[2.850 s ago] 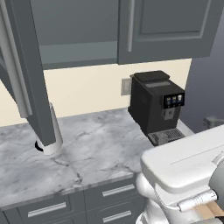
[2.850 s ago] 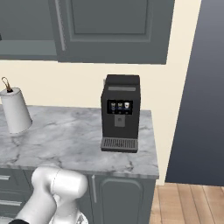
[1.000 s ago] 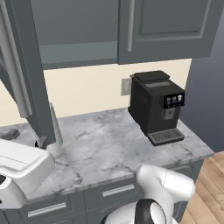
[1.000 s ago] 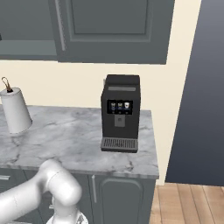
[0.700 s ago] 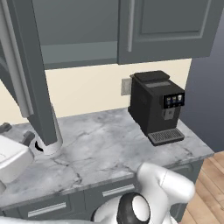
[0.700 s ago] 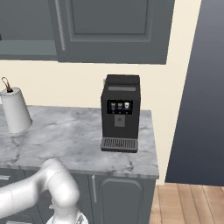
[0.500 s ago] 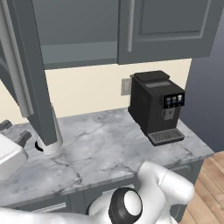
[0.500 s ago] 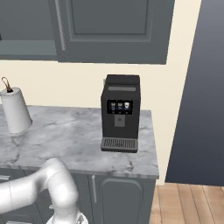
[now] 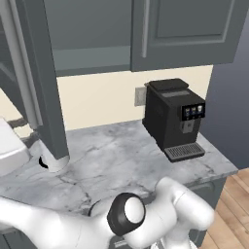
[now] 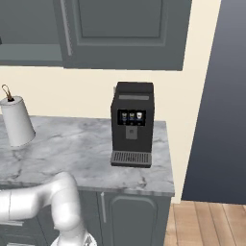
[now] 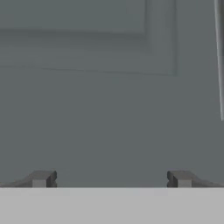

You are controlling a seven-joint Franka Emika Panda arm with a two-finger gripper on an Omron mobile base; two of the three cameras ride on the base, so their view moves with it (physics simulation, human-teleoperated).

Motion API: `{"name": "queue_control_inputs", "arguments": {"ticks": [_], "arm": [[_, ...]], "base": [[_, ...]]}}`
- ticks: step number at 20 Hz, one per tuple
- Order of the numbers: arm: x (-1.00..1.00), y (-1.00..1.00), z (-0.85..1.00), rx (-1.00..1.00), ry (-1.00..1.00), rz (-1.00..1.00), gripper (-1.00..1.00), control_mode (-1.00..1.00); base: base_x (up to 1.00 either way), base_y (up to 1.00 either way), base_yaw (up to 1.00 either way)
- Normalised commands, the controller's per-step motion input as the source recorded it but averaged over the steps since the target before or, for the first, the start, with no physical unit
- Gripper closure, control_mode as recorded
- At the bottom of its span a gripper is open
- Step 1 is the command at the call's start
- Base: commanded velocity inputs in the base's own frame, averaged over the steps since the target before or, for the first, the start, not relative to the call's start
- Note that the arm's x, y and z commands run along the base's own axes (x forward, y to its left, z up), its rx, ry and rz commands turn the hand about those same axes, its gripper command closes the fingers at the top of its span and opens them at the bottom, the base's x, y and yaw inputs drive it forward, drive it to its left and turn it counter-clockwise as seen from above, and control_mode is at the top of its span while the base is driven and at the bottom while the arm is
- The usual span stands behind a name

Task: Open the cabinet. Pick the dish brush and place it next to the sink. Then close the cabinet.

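The cabinet [image 9: 87,34] hangs over the counter with its left door [image 9: 46,82] swung out towards me, the long silver handle [image 9: 19,73] on its edge. Its right door [image 9: 189,29] is shut. In the hand view my gripper [image 11: 111,178] is open with nothing between its fingertips [image 11: 41,178]. It faces a dark grey recessed door panel [image 11: 87,87] close up, and a silver bar handle [image 11: 220,61] runs down the right edge. The dish brush is out of view. My arm stretches low to the left across the counter front.
A black coffee machine [image 9: 175,119] stands on the marble counter [image 9: 116,160] at the right end. A white paper-towel roll [image 10: 17,126] sits at the left, partly behind the open door in the left base view. Low drawers run under the counter.
My arm has swung further left and lower along the counter front; its elbow now bulges into the bottom of the left base view. The cabinet's left door has swung slightly towards closed; the counter things stayed put.
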Motion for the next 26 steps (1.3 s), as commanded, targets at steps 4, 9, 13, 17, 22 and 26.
{"name": "queue_control_inputs", "arguments": {"ticks": [4, 9, 13, 17, 22, 26], "arm": [[0.1, -0.9, 0.01, 0.0, 0.0, 0.09, -1.0, -1.0], [0.02, -0.85, 0.06, 0.0, -0.02, 0.25, -1.0, -1.0], [0.02, -0.96, 0.0, 0.0, -0.03, 0.38, -1.0, -1.0], [0.19, -1.0, 0.0, 0.0, -0.06, 0.43, -1.0, -1.0], [0.53, -1.0, -0.01, -0.02, -0.02, 0.44, -1.0, -1.0], [0.88, -1.0, -0.04, -0.13, -0.02, 0.42, -1.0, -1.0]], "base": [[0.0, 0.0, 0.0], [0.0, 0.0, 0.0], [0.0, 0.0, 0.0], [0.0, 0.0, 0.0], [0.0, 0.0, 0.0], [0.0, 0.0, 0.0]]}}
